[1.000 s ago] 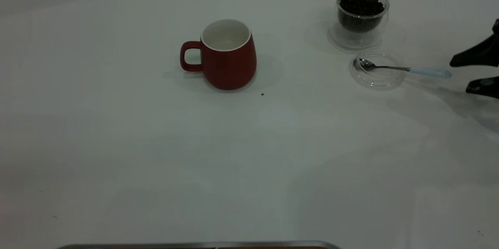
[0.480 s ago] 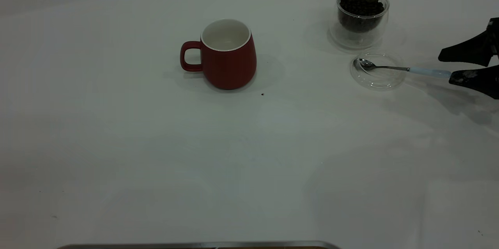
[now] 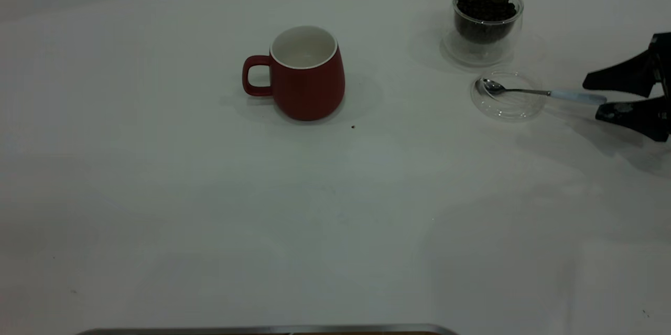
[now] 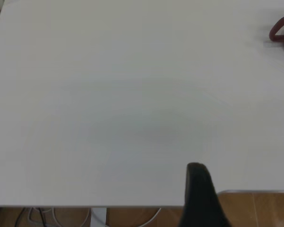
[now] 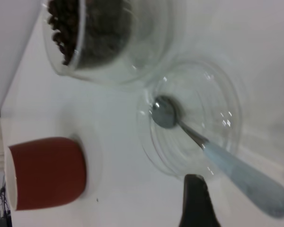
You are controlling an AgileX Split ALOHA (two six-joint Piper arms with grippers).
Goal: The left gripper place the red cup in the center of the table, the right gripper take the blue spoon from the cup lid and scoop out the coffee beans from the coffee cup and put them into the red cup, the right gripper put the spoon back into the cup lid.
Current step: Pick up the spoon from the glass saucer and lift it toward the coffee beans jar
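The red cup stands upright mid-table, handle to the left, its white inside bare. At the back right stands the glass coffee cup, full of coffee beans. In front of it lies the clear cup lid. The blue spoon has its bowl in the lid and its handle pointing right. My right gripper is open at the right edge, one finger on each side of the handle's tip, not closed on it. In the right wrist view the spoon runs past one finger. My left gripper is outside the exterior view; one of its fingers shows, with nothing beside it.
A small dark speck lies just in front of the red cup. The white table spreads wide to the left and front. A metal strip runs along the near edge.
My right gripper has moved left along the table to the end of the spoon's handle, and its fingers now flank the tip. Cup, lid and spoon have not moved.
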